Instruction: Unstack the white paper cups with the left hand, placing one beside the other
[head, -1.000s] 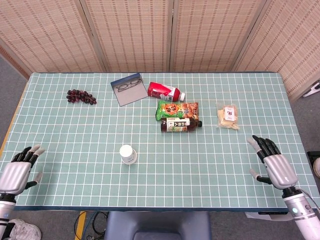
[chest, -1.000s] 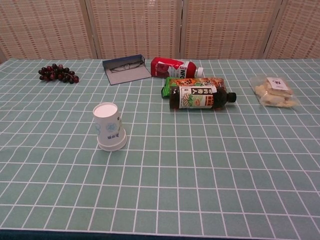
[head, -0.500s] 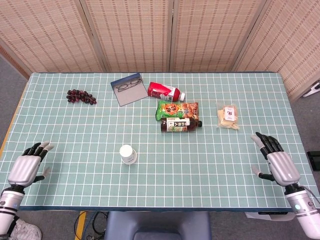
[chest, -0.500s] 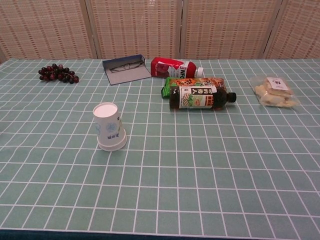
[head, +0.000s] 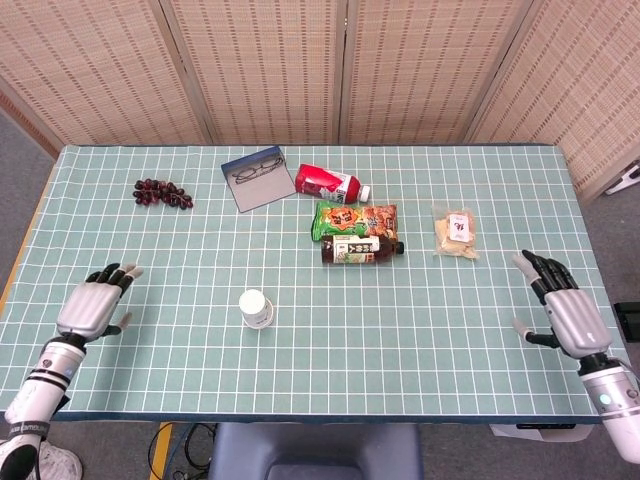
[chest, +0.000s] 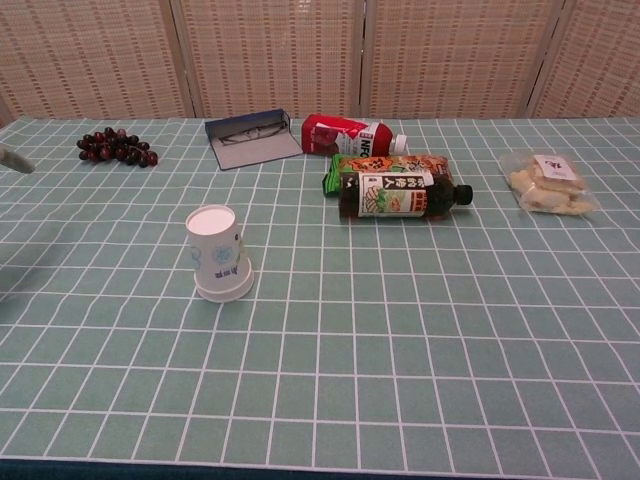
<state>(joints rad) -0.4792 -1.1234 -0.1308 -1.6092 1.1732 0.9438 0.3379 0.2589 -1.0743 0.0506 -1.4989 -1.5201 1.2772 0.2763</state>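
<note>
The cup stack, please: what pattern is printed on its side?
Pale blue snowflake-like marks on white cup stack; chest view.

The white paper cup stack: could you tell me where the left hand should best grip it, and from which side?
Probably the upper wall of the paper cup stack: it stands upside down, narrow end up. The open left hand lies to its left, so approach from there.

cups (head: 256, 308) between hands, bottles (head: 362, 249) behind

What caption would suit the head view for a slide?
Open left hand and right hand flank an upside-down white paper cup stack, snacks and bottles beyond.
</note>
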